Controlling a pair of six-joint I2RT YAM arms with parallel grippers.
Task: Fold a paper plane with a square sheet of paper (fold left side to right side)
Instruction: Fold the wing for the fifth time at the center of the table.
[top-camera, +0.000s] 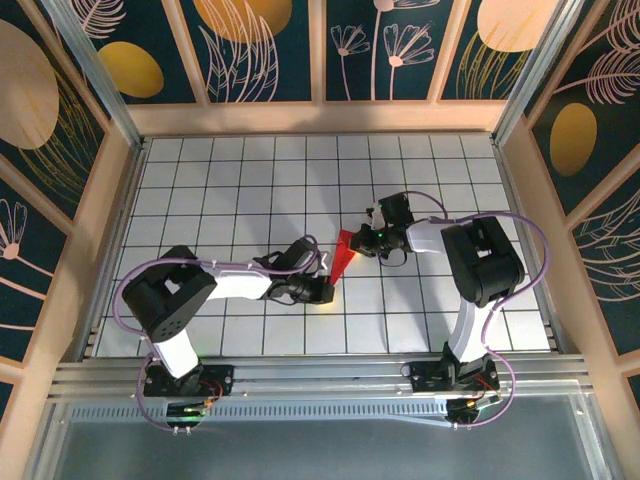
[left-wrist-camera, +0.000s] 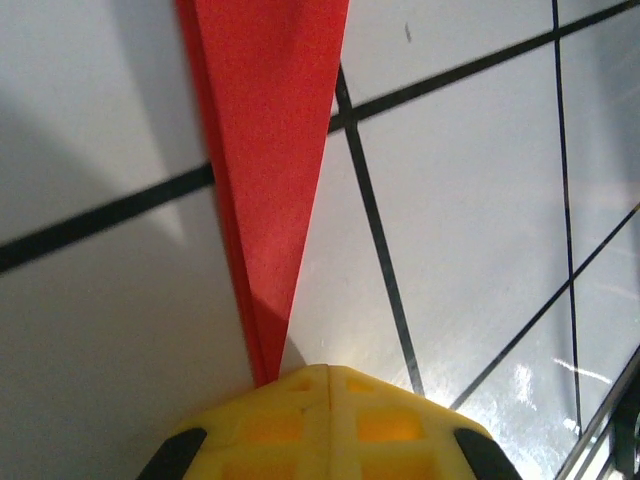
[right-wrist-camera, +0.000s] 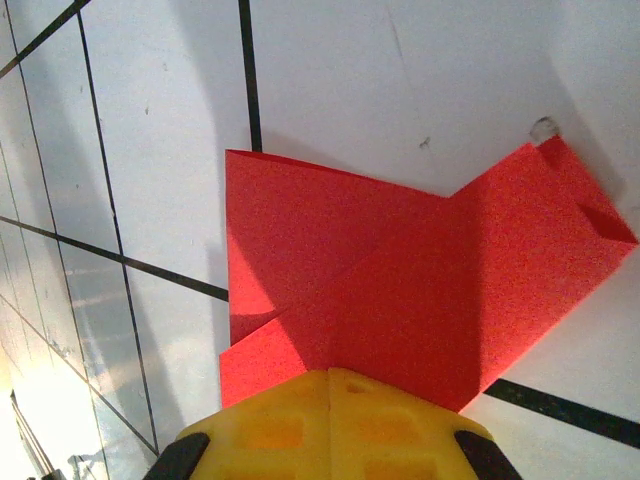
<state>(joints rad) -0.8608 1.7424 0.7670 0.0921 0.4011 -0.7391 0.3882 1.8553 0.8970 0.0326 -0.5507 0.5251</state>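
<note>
While the paper plane (top-camera: 342, 256) is seen just right of centre in the top view, its pointed tip is clamped by the closed left gripper (top-camera: 326, 289) and its wide tail is pinched by the right gripper (top-camera: 367, 240).

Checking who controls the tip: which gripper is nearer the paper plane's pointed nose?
Left. The left gripper sits, jaws shut, right at the nose of the paper plane; the right gripper is at its wide tail end, away from the point.
</note>
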